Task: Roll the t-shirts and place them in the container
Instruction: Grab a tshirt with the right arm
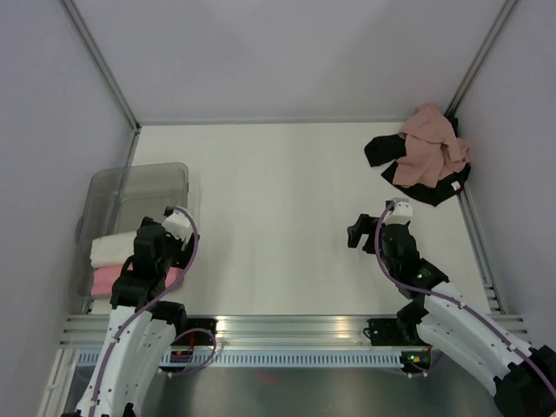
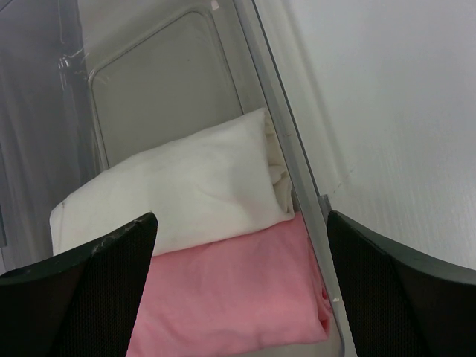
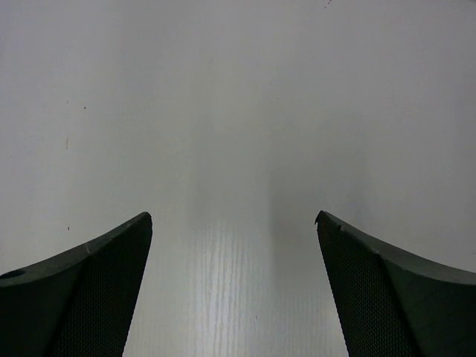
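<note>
A dusty salmon-pink t-shirt (image 1: 430,143) lies crumpled on top of a black t-shirt (image 1: 434,188) in the far right corner of the table. A cream roll (image 1: 111,249) and a bright pink roll (image 1: 106,280) lie side by side in the translucent grey bin (image 1: 143,178) at the left. In the left wrist view the cream roll (image 2: 186,186) lies beyond the pink roll (image 2: 238,290). My left gripper (image 1: 148,239) (image 2: 242,217) is open and empty above the rolls at the bin's right wall. My right gripper (image 1: 359,232) (image 3: 233,217) is open and empty over bare table.
The bin's right wall (image 2: 297,171) runs between my left fingers. Grey enclosure walls stand on the left, far and right sides. A metal rail (image 1: 287,326) runs along the near edge by the arm bases.
</note>
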Motion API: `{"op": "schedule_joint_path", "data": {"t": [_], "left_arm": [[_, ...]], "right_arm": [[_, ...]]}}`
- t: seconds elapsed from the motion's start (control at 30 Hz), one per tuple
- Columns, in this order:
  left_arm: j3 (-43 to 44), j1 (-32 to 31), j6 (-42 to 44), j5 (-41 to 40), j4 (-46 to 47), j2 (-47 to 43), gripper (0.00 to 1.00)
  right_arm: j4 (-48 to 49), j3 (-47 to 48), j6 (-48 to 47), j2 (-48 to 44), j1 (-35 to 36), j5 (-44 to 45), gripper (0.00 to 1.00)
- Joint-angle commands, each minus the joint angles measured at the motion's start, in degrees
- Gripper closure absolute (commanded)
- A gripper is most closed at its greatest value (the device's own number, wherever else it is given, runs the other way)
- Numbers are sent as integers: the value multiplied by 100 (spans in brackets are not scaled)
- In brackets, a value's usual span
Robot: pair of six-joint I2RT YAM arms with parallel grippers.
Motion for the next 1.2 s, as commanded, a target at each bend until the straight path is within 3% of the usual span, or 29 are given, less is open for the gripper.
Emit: {"op": "schedule_joint_path", "data": {"t": [0.0, 0.07, 0.17, 0.2, 0.23, 0.3, 0.33, 0.4, 0.57, 0.73, 1.17], "left_arm": [[37, 8, -287, -306, 117, 46, 0], [54, 8, -261, -184, 117, 142, 0], [168, 8, -164, 219, 108, 361, 0], [247, 8, -33, 395, 108, 467, 0], [465, 8, 64, 571, 91, 572, 0], [782, 8, 440, 1002, 56, 983, 0], [967, 8, 565, 1073, 55, 1143, 0], [1599, -1, 732, 1109, 55, 1764, 0], [3048, -9, 566, 1503, 38, 3120, 0], [3946, -18, 329, 1899, 38, 4043, 0], [3834, -36, 364, 1267, 29, 4361, 0]], "right_arm": [[438, 765, 25, 626, -9, -81, 3], [351, 1293, -185, 1225, -9, -195, 3], [-374, 2987, -713, 3121, -18, -205, 4], [-684, 4071, -722, 3648, -35, -91, 5], [-913, 4543, -731, 4585, -218, -282, 7], [-882, 5396, -513, 5546, -631, -992, 10], [-715, 5566, -346, 5796, -1181, -1491, 12], [-634, 6135, 33, 6488, -1721, -1453, 15], [-1266, 7297, -80, 7441, -2733, 64, 15], [-1460, 7922, -283, 8012, -3304, 489, 17], [-1873, 9522, -459, 9445, -3911, 455, 31]]}}
